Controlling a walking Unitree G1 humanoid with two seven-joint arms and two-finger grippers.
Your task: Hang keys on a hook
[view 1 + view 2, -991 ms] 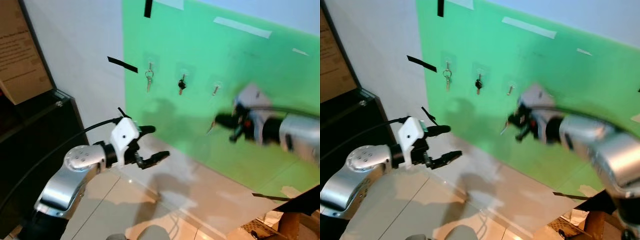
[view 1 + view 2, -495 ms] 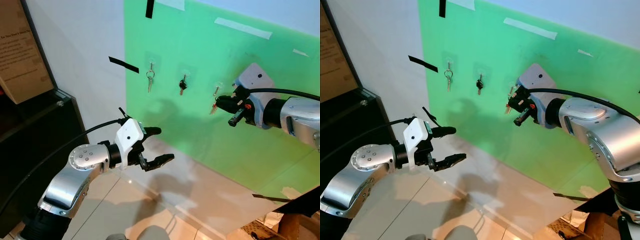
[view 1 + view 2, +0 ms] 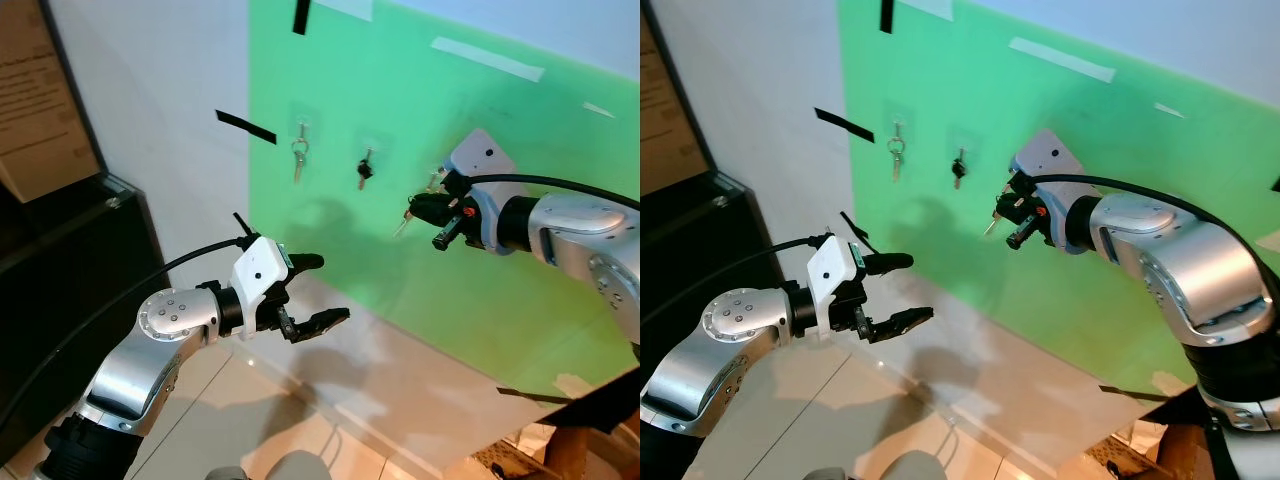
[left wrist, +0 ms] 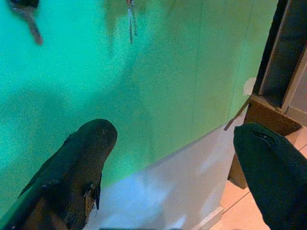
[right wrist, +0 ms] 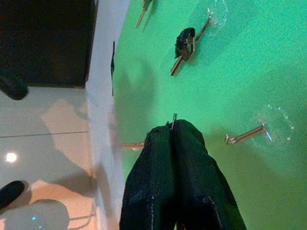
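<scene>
So this one's somewhere in the middle, I'd say: the key is in hand and up at the wall, but it isn't on a hook yet. The right gripper [image 3: 418, 210] has its two black fingers pressed tight together, pinching a small key [image 3: 402, 225] that dangles off the tips at about 7 o'clock. In the right wrist view you can see a sliver of metal [image 5: 173, 118] poking out from between the closed fingertips, and the empty hook [image 5: 243, 135] sits just off at roughly 3 o'clock from them, near but not touching. On the green board [image 3: 540, 250] there are three hooks in a row; the first already carries a silver key [image 3: 298, 158], the middle one a black-headed key [image 3: 364, 168], and the third one looks bare. In the left eye view it's up at about 1 o'clock from the held key. So two hooks are filled and the last one is what's left, as far as I can judge. What remains is lining up the ring with that hook tip, sliding it on, and letting go. The left gripper [image 3: 318, 293] is just hanging out lower down with its fingers spread wide, holding nothing, well apart from the board action.
</scene>
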